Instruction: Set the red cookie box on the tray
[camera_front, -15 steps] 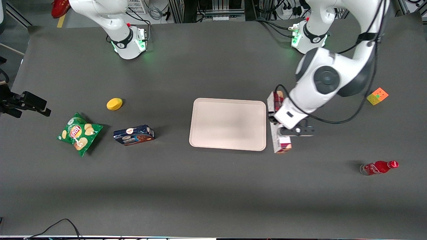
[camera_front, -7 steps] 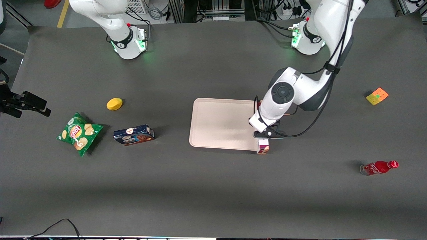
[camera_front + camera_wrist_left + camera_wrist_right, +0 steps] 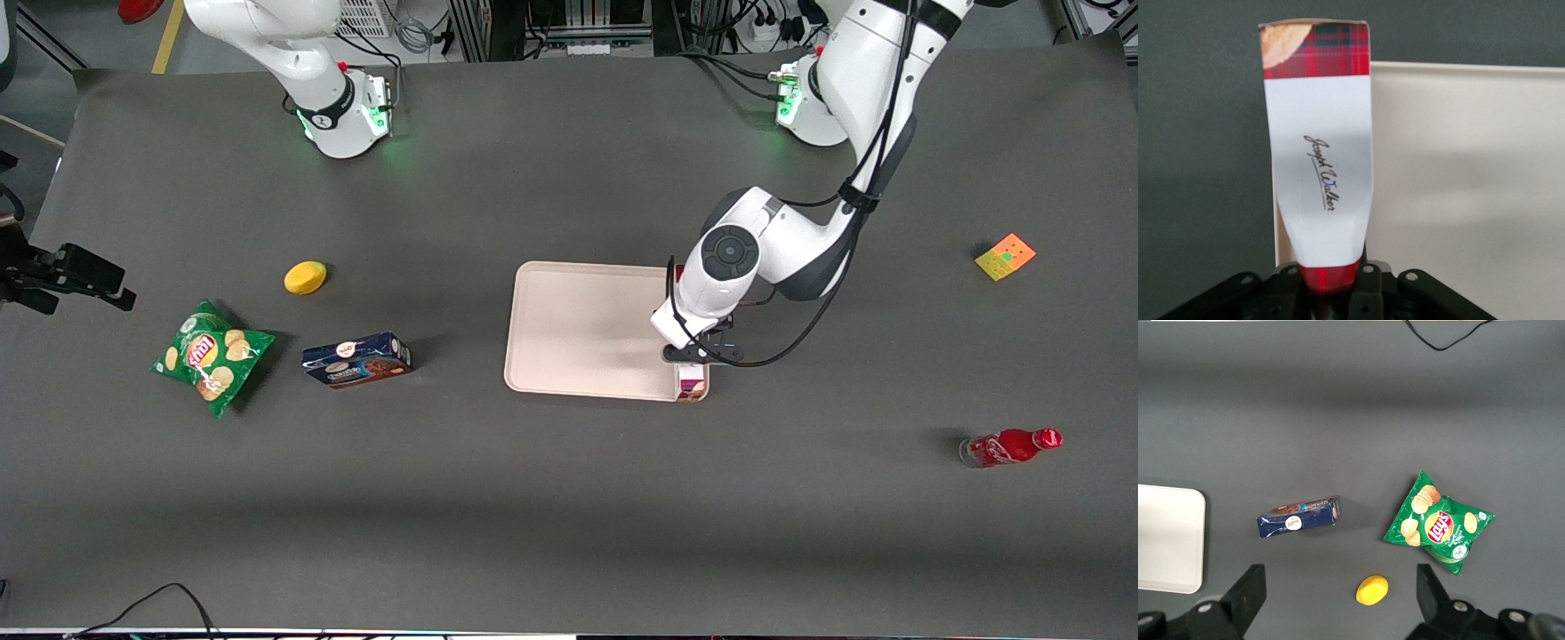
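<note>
Hand [image 3: 1331, 293] clamped on long cardboard red cookie box [image 3: 1319, 147], over smooth tray [image 3: 587, 329] rim.

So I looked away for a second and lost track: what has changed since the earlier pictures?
The claw, shut on the red box, has carried it down and sideways from high beside the tray to low over the tray's edge at the working arm's end. The box is still held, not released. The blue box, chips, lemon, cube and bottle stayed put.

Dark grey table [image 3: 533, 498] under even light; cables, equipment racks [image 3: 569, 22] along its edge.
</note>
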Tool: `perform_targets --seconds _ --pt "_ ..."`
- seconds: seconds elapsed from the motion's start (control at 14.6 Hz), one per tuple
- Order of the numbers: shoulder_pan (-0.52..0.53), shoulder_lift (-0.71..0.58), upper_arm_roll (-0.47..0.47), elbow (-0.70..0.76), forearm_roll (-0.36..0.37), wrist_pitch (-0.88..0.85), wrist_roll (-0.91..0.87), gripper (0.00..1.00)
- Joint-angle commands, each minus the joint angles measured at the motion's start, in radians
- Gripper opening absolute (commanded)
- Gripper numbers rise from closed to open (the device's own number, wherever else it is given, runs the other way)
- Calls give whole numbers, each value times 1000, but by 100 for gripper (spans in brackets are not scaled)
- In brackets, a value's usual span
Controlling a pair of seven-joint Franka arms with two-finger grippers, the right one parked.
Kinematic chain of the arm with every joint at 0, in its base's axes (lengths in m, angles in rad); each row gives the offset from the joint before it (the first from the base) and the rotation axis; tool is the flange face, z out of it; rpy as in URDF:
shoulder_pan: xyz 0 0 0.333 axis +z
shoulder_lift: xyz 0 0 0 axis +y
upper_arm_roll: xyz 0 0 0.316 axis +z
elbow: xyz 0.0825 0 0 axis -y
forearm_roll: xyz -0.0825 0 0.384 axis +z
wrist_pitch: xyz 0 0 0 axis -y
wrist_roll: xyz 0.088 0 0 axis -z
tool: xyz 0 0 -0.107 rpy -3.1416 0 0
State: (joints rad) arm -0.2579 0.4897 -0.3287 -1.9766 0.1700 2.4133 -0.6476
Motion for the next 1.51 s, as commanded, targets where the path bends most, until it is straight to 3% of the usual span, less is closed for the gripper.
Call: perform_targets --seconds 0.0,0.27,0.62,0.82,1.03,1.24,1.44 --pt "-14 -13 5 -25 22 23 -33 1" --pt "-14 -13 5 -25 22 24 -35 11" --pt "-14 -13 5 -24 22 36 -26 59" --pt "-11 -16 8 -18 20 35 -24 100" --pt "11 -55 11 10 3 6 -26 100" --pt "45 -101 14 109 -19 -141 -15 100" --pt "75 -172 69 199 -85 -323 148 100"
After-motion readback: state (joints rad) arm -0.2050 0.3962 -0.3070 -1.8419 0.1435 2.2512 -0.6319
